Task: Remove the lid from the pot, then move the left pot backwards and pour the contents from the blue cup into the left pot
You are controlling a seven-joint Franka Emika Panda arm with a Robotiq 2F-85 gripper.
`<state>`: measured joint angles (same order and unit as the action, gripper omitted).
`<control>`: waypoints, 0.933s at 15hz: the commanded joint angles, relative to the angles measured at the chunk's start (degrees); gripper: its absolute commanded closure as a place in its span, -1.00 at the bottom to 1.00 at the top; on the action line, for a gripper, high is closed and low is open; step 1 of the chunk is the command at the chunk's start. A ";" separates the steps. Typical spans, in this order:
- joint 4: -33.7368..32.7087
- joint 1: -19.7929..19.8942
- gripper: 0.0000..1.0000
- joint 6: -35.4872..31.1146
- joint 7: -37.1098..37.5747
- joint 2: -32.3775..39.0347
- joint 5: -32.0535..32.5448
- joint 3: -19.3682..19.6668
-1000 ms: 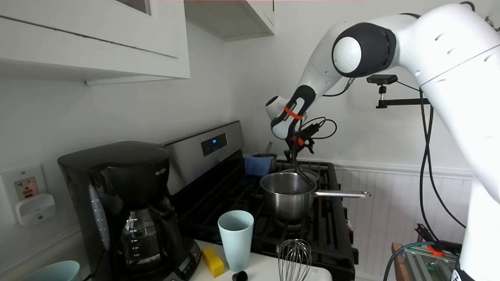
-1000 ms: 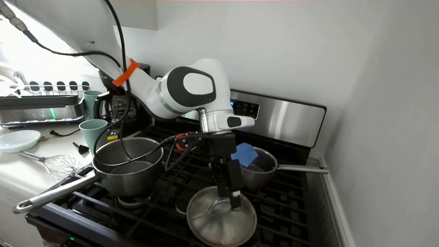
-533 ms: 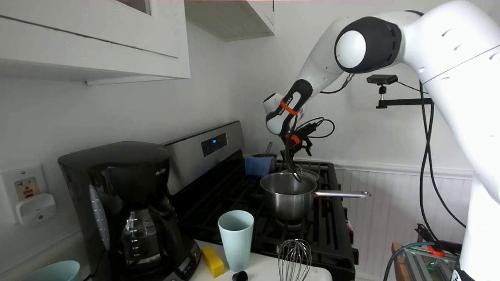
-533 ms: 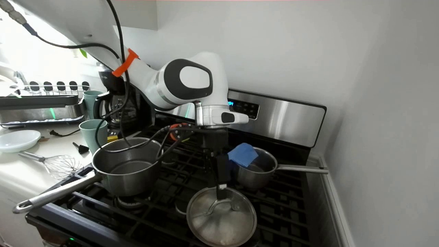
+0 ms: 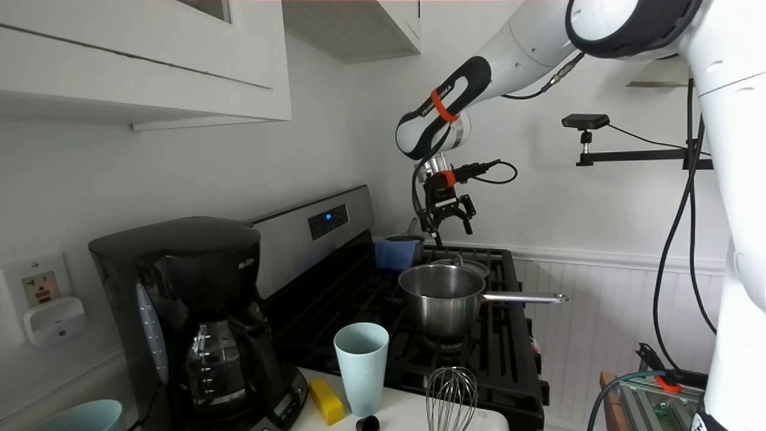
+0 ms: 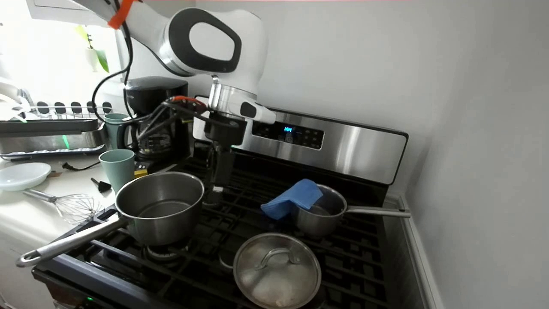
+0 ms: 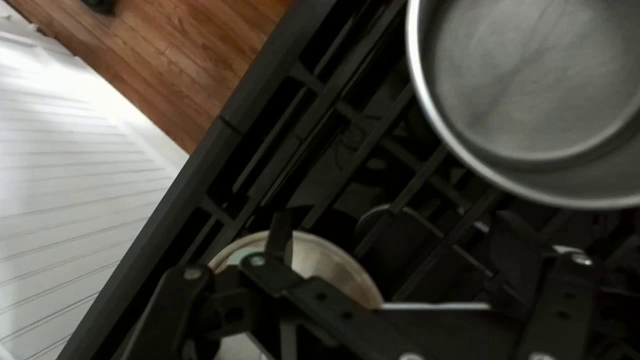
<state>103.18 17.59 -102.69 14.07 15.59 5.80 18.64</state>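
In an exterior view, from left: cup (image 6: pixel 119 171) upright on tabletop (image 6: pixel 21 214), unmoved. Left pot (image 6: pixel 167 227) on stove (image 6: pixel 347 257), uncovered, same spot. Then claw (image 5: pixel 452 235), spread, gripping nothing: up and leftward from lid (image 6: pixel 283 274) since a second ago. Lid, near right, lying on stove, unmoved, now unblocked. Reads as lid step done; moving left pot back likely next.

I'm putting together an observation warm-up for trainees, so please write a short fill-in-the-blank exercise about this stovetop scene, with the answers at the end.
The tool is not shut but ____.
The lid lies with its handle facing ____.
The colour of the cloth draped over the rim of the back pot is ____.
The wire utensil on the counter is a ____.

Missing words: open; up; blue; whisk.
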 commanded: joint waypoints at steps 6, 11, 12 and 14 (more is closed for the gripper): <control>6.47 -0.81 -1.00 5.29 -3.87 -5.91 -17.69 -4.42; 5.57 -1.63 -1.00 6.09 -2.59 -3.88 -22.12 -4.93; 5.84 -1.74 -1.00 5.85 -2.59 -3.73 -22.64 -5.10; 6.00 -1.76 -1.00 5.72 -2.59 -3.61 -22.88 -5.14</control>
<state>109.32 16.17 -97.12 11.56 11.90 -17.03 13.09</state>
